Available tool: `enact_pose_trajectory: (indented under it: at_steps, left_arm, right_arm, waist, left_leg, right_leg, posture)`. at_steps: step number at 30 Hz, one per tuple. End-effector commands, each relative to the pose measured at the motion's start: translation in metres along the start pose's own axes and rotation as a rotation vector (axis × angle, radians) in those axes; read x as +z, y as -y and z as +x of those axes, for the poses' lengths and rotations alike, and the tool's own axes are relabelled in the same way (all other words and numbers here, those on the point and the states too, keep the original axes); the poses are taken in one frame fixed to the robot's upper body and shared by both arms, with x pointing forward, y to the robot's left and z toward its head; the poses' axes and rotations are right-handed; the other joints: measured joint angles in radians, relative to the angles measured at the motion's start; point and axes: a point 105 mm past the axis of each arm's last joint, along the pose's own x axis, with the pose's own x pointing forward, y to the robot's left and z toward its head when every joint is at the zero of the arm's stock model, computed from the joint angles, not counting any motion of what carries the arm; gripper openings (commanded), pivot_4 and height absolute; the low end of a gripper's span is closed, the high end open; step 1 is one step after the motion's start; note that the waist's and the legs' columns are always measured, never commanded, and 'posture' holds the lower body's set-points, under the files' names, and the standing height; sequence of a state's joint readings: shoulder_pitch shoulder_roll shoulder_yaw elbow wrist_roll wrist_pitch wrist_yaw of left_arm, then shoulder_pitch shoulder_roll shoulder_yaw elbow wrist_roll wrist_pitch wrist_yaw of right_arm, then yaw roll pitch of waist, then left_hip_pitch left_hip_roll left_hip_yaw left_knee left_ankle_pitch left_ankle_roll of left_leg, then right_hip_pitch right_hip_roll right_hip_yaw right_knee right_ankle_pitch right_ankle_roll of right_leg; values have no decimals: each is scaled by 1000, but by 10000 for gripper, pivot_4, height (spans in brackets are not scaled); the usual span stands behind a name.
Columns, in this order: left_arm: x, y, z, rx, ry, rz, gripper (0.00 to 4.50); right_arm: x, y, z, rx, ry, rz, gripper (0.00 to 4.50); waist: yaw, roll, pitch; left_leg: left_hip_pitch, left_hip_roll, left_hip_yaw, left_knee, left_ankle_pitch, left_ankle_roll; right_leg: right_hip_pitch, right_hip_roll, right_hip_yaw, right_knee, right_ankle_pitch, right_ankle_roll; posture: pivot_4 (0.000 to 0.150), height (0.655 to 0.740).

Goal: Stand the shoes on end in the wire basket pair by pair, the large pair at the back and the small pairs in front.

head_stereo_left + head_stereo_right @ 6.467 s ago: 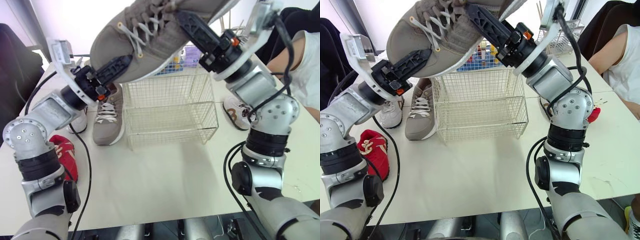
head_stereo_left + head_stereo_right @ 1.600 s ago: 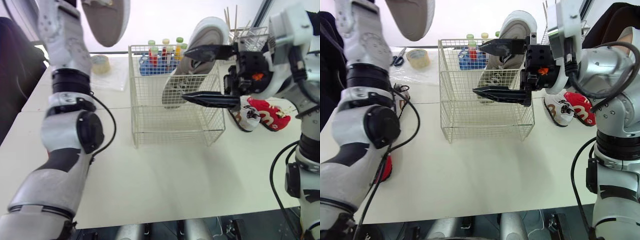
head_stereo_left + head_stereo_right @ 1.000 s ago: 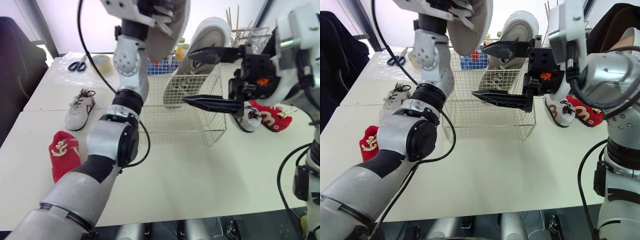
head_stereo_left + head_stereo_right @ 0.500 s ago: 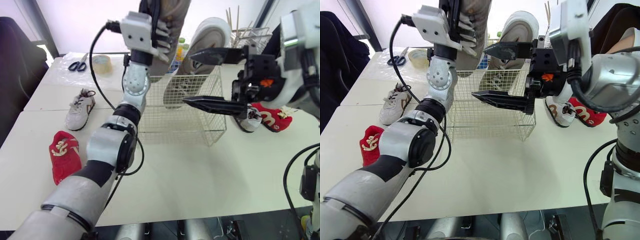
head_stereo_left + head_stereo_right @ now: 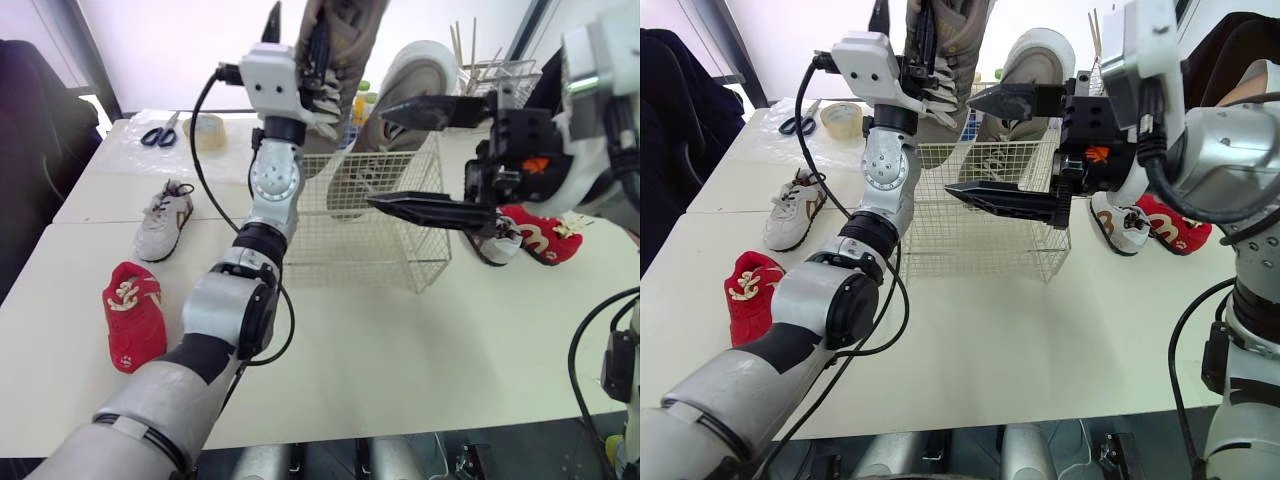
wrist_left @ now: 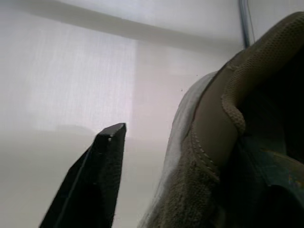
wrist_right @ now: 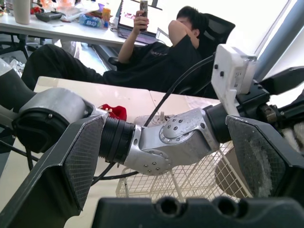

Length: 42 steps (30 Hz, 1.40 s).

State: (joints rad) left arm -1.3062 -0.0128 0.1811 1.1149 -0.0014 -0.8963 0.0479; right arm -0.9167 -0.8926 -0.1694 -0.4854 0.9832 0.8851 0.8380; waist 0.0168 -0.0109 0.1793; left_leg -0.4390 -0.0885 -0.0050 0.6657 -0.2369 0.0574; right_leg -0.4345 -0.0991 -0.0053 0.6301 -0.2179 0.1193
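The big grey shoe point(image 5: 350, 25), laced side to us a second ago, has turned upright, white laces showing, above the wire basket's point(image 5: 400, 245) far left, clamped by the left gripper point(image 5: 297, 30), beside its mate point(image 5: 410, 75) standing at the far right, while the right gripper point(image 5: 378, 152) gapes wide nearby.

Strong daylight is admitted through the window point(image 5: 170, 50) behind the bench point(image 5: 400, 340), and the background there is washed out. Soft shadows are cast toward the camera. The grey shoe point(image 6: 213, 142) is rendered hazy in the left wrist view.
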Motion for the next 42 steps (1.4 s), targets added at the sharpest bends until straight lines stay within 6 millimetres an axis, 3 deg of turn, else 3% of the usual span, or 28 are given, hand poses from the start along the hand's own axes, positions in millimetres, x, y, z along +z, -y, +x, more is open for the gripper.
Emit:
enact_pose_trajectory:
  at_steps: [1, 9, 24, 28, 33, 42]
  left_arm:
    - [-4, -12, -11, 51, -17, -54, 44602]
    - [17, -31, -19, -16, -38, -68, 44602]
    - [5, -52, -65, -187, -578, -61, 44602]
    - [18, -50, -84, -321, -679, -131, 44602]
    - [35, -60, -99, -389, -769, -206, 44602]
    - [87, -71, -120, -661, -836, -321, 44602]
  right_arm:
    - [8, 3, -4, -13, 17, -48, 45000]
    - [6, 5, -4, -4, 26, -51, 45000]
    - [1, 9, 5, 29, 57, -60, 45000]
    - [0, 9, 5, 37, 63, -61, 45000]
    - [-1, 11, 2, 26, 52, -65, 45000]
    - [-14, 52, -44, -319, -78, -39, 45000]
  waist:
    - [0, 1, -2]
    - [-7, 2, -3]
    - [-3, 2, -3]
    - [-6, 2, -3]
    - [-5, 2, -2]
    - [-4, 2, -2]
  left_leg:
    - [0, 0, 0, 0, 0, 0]
    - [0, 1, 0, 0, 0, 0]
    - [-1, 1, 0, 0, 0, 0]
    - [-1, 1, -1, 0, 0, 0]
    - [-2, 1, -1, -1, 0, -1]
    - [-2, 1, -1, -1, 1, -6]
  right_leg:
    - [0, 0, 0, 0, 0, 0]
    - [-1, 0, 1, 0, 0, 0]
    - [-2, 1, 1, 0, 0, 0]
    - [-2, 1, 1, 0, 0, 0]
    - [-4, 1, 1, 0, 0, -1]
    - [-4, 1, 1, 0, -1, -1]
  posture:
    - [1500, 7400]
    - [1500, 7400]
    - [1500, 7400]
    - [1500, 7400]
    - [1500, 7400]
    - [1500, 7400]
